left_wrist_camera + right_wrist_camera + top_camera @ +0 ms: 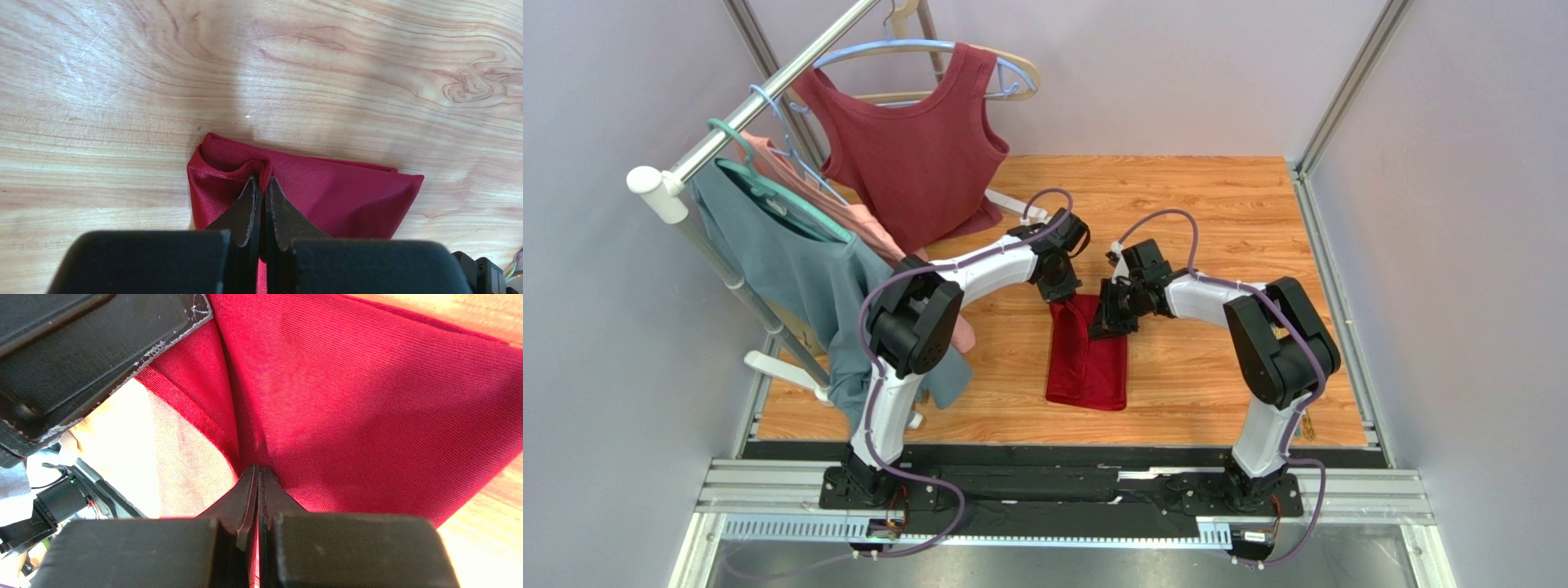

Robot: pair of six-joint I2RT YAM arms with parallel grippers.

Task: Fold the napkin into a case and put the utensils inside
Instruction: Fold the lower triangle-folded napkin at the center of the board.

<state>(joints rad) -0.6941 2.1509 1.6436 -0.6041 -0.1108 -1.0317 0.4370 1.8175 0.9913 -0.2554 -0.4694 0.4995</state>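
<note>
Folding step in hand, seemingly. Nearest, napkin (1087,368) lying as a narrow oblong on the desk (1234,368), near end flat. Farther up, left gripper (263,181) clenched on a puckered corner of the far end; right gripper (258,470) pinched tight on the cloth just beside it. No utensils in view. Next, probably: let go of the held end with both grippers. Beyond, maroon top (916,147) hanging well clear.

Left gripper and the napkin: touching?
Touching. The left wrist view shows the left gripper with jaws shut on a puckered fold of the napkin.
</note>
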